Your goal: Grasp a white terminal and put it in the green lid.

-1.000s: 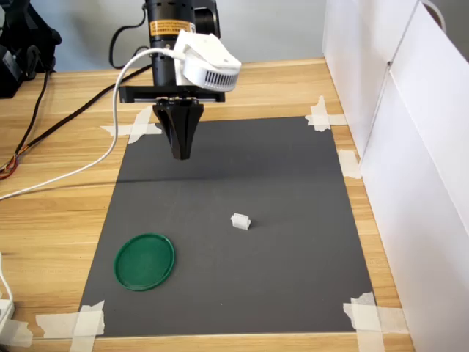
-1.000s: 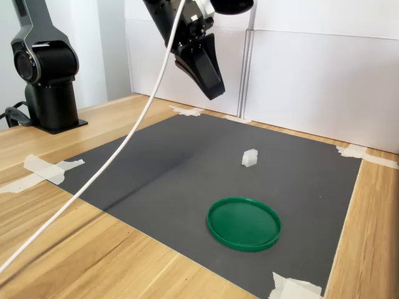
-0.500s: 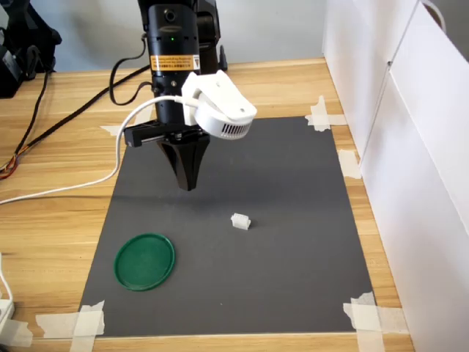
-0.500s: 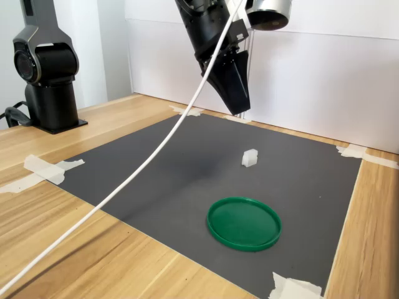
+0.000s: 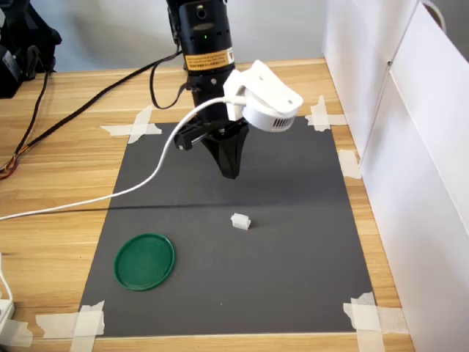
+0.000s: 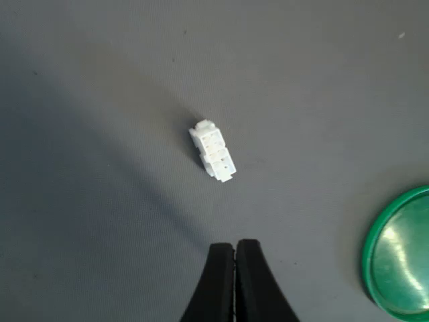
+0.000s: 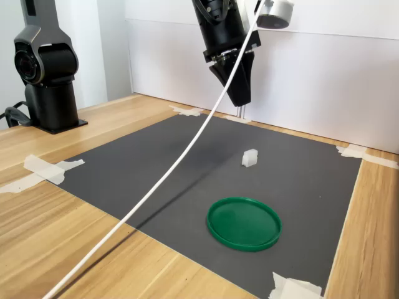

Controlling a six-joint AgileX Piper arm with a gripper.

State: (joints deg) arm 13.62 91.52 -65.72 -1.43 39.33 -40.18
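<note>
The gripper (image 5: 231, 173), jaws pressed together and empty, has swung across the mat to hover near the white terminal (image 5: 240, 221). It must open before descending; the green lid (image 5: 144, 261) waits well apart.

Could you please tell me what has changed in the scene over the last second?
The black gripper, jaws shut, swung toward the first exterior view's right and now hangs above the mat near the small white plastic terminal. Nothing was grasped. The terminal and the round dark green plastic lid stayed put.
</note>
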